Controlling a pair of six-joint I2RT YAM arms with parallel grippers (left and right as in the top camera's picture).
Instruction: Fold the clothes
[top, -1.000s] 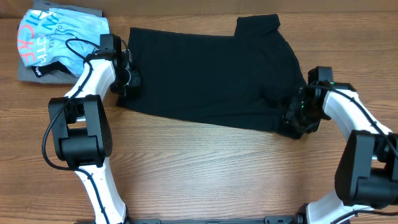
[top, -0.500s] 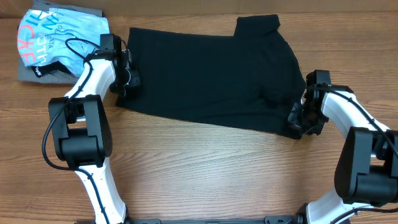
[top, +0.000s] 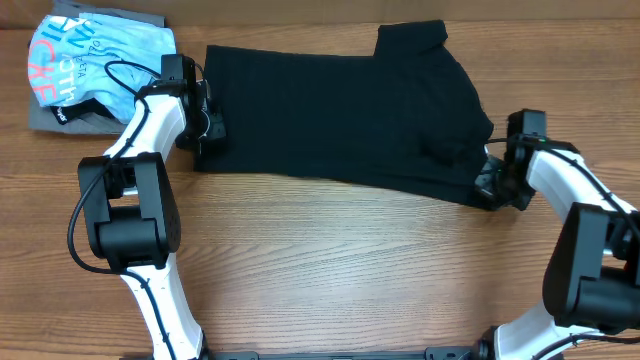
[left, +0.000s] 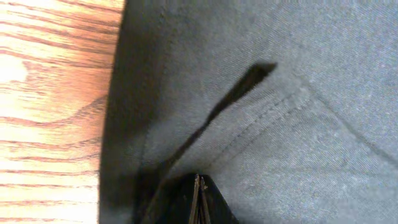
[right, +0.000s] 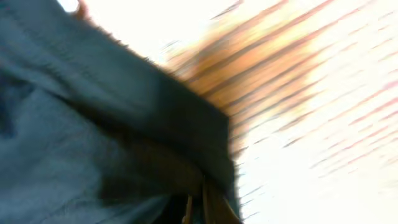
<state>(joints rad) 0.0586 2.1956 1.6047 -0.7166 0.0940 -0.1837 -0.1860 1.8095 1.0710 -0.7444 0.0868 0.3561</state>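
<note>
Wood-grain tabletop (top: 330, 270) fills the scene, and both arms reach onto it from the near side.

The left gripper (top: 207, 128) has its jaws pressed together on the left edge of the black T-shirt (top: 330, 110). Its wrist view shows a small ridge of cloth rising into the closed tips beside a stitched hem. The right gripper (top: 492, 186) is also closed, at the shirt's near right corner. Its wrist view is blurred, but dark cloth runs right up to the tips, so it seems to be pinching that corner.

Between the 2 grippers the T-shirt lies spread across the far half of the tabletop, long side running left to right, with 1 sleeve poking out at the far right. Just left of the left gripper sits a light blue shirt (top: 90, 55) on a grey garment (top: 45, 118), apart from the black cloth.

My worry is the grips. Both look like thin bites near the edge, so soft fabric could slide out once it is lifted or pulled taut. Only 1 layer may be caught, which would leave the rest behind. If the 2 arms move unevenly, the fold would land crooked. A wide swing on the left could also brush the blue shirt.
</note>
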